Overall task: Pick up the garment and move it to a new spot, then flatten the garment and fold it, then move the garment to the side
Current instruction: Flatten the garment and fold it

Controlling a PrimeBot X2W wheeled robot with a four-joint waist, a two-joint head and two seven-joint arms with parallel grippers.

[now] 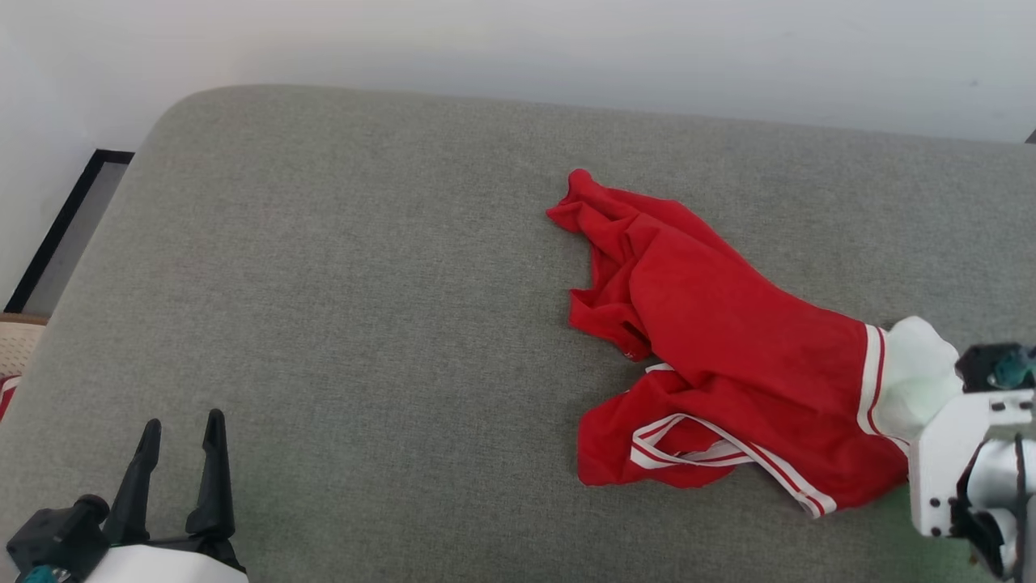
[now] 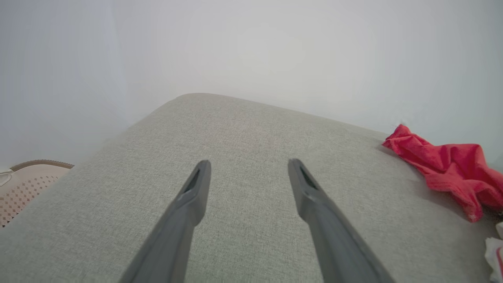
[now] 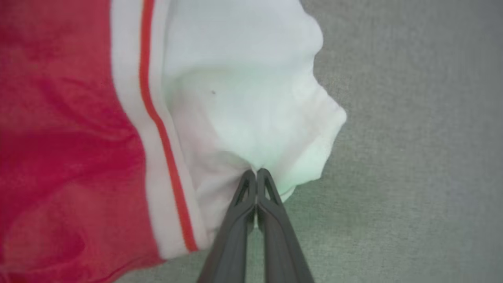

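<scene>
Head view: the garment [image 1: 728, 348] lies crumpled at the right of the cushion [image 1: 364, 324].
Left wrist view: left gripper [image 2: 248, 163] spread wide, empty.
Right wrist view: right gripper [image 3: 257, 173] clenched on the white sleeve end [image 3: 251, 98]. The pinch looks shallow, so lift slowly.

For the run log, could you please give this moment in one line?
right gripper: shut on red shirt, white sleeve; left gripper: open; surface: grey cushion

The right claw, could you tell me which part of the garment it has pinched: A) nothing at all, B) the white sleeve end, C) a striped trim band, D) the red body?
B: the right claw is shut on a puckered fold of the white sleeve end of the garment.
</scene>
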